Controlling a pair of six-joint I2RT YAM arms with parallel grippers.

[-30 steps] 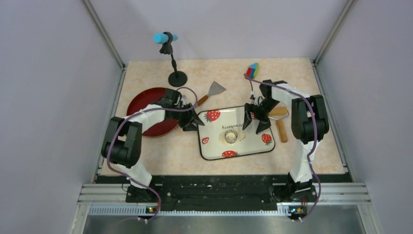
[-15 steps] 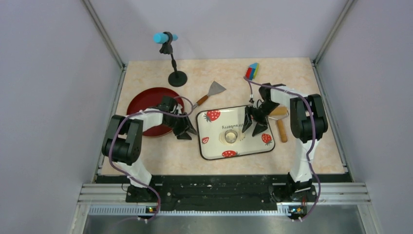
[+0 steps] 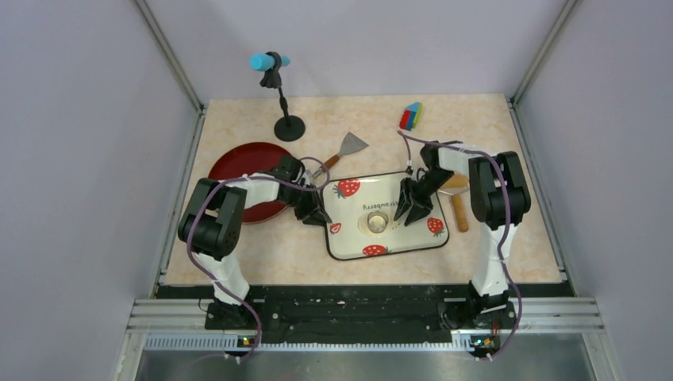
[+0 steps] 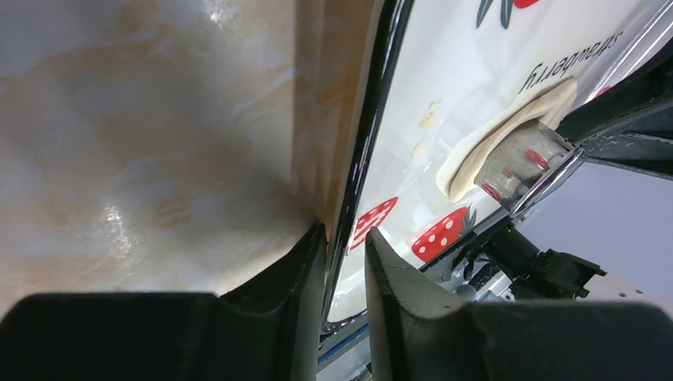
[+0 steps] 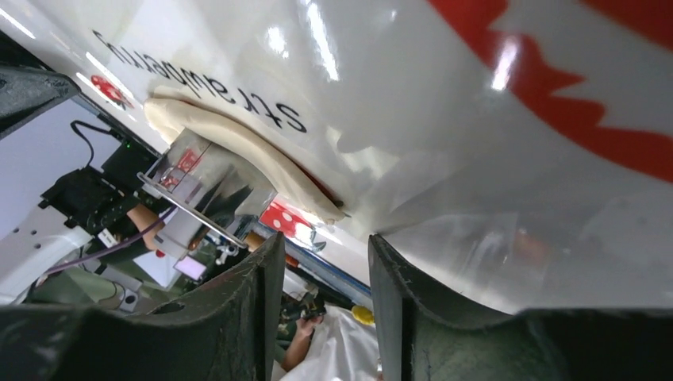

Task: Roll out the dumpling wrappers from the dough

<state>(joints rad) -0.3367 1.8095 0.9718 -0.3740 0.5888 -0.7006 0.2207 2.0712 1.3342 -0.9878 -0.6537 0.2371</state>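
1. The left gripper (image 3: pixel 316 213) has just come down beside the red plate (image 3: pixel 234 163) by the counter's left edge. It now sits at the left rim of the strawberry tray (image 3: pixel 409 236) in the middle of the counter.
2. From its wrist view, the two fingers (image 4: pixel 298 290) straddle the tray's dark rim with only a sliver of gap. They are narrowly apart and I see no pinch on the rim yet.
3. The right gripper (image 3: pixel 413 208) has eased a little toward the near edge over the tray's right half. Its fingers stand apart with nothing between them, just above the glossy surface.
4. The dough (image 5: pixel 238 143) has not budged. It lies as a thin flat sheet in the middle of the tray, and the ring cutter (image 3: pixel 376 216) stands upright on top of it.
5. The rolling pin (image 3: pixel 458 208) lies beside the tray toward the right edge, and neither arm is holding it.
6. My reading is that rolling is finished and cutting is in hand. The left arm looks set to steady the tray while the right goes for the ring.
7. No separate round wrapper is visible anywhere yet, so the task looks well short of done.
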